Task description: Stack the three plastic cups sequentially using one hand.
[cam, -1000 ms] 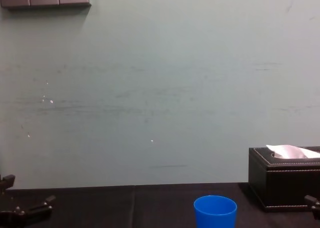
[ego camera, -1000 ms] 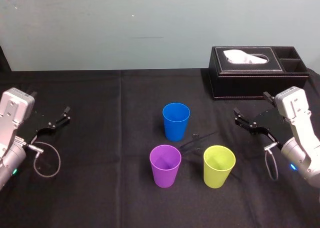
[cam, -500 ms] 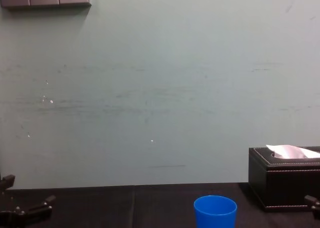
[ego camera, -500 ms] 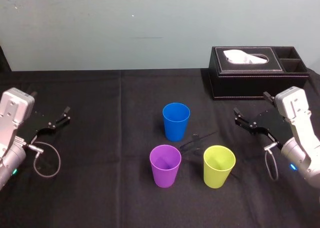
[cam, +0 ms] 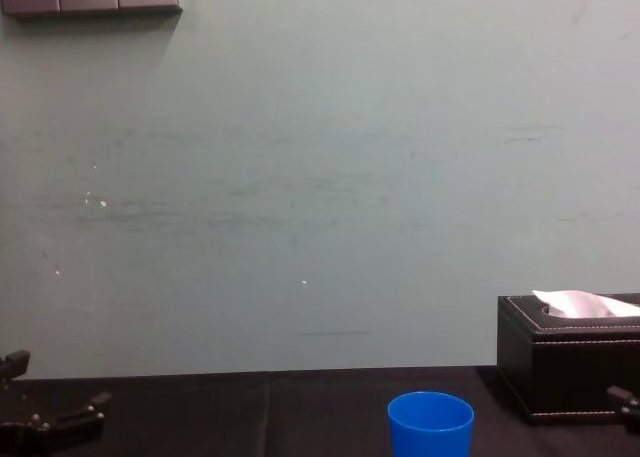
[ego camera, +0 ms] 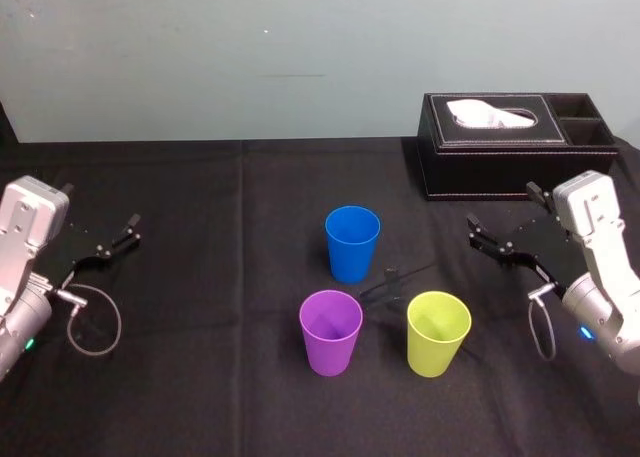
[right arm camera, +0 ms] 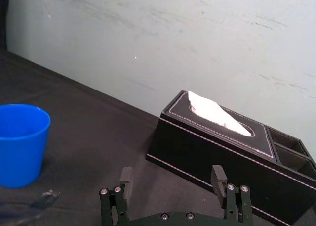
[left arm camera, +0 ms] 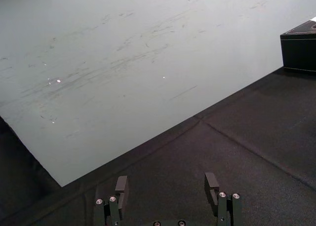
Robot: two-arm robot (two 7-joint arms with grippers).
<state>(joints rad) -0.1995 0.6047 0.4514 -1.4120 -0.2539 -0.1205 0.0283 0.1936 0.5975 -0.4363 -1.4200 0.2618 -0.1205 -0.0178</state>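
The left arm [ego camera: 24, 227] sits drawn back at the robot's left side, its silver-grey wrist housing tilted upward. Its black left gripper [ego camera: 117, 233] points forward and inward, toward the middle, with its two fingers [left arm camera: 121, 184] spread wide apart and parallel. The right arm [ego camera: 596, 229] mirrors it at the robot's right side, wrist housing raised and angled the same way. The black right gripper [ego camera: 501, 205] reaches forward and inward, and its fingers are likewise held wide apart. Both grippers hang low, level with each other and well apart
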